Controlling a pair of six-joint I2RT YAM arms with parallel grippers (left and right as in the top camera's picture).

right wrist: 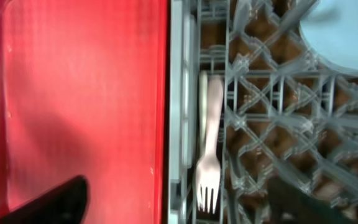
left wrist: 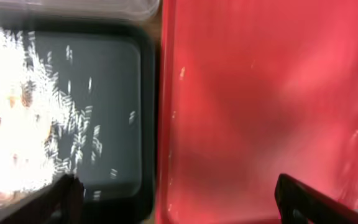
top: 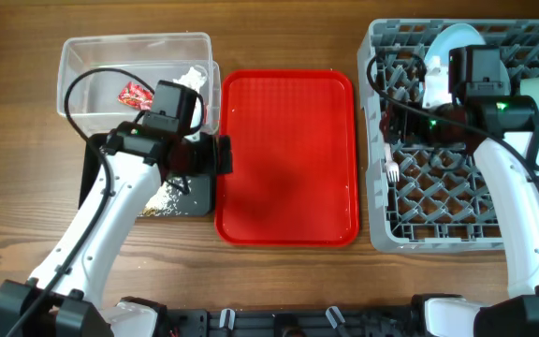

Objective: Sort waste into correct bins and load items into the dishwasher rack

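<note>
The grey dishwasher rack [top: 438,239] stands at the right and holds a pale blue plate [top: 447,49] and a white plastic fork [top: 393,171]. My right gripper [top: 388,110] is open and empty over the rack's left wall [right wrist: 176,93], with the fork [right wrist: 209,155] lying between its fingers [right wrist: 179,205]. The clear tub [top: 73,56] holds the red wrapper [top: 136,92] and the white tissue [top: 190,77]. The black tray [top: 199,201] holds rice scraps [top: 162,198]. My left gripper [top: 218,154] is open and empty over the black tray's right edge [left wrist: 148,93]; its fingers [left wrist: 179,205] span that edge.
The flat red serving tray [top: 288,159] lies bare between the bins and the rack. It also shows in the left wrist view [left wrist: 260,93] and the right wrist view [right wrist: 79,93]. A pale rounded item [top: 538,94] sits at the rack's right side. My left arm hides much of the black tray.
</note>
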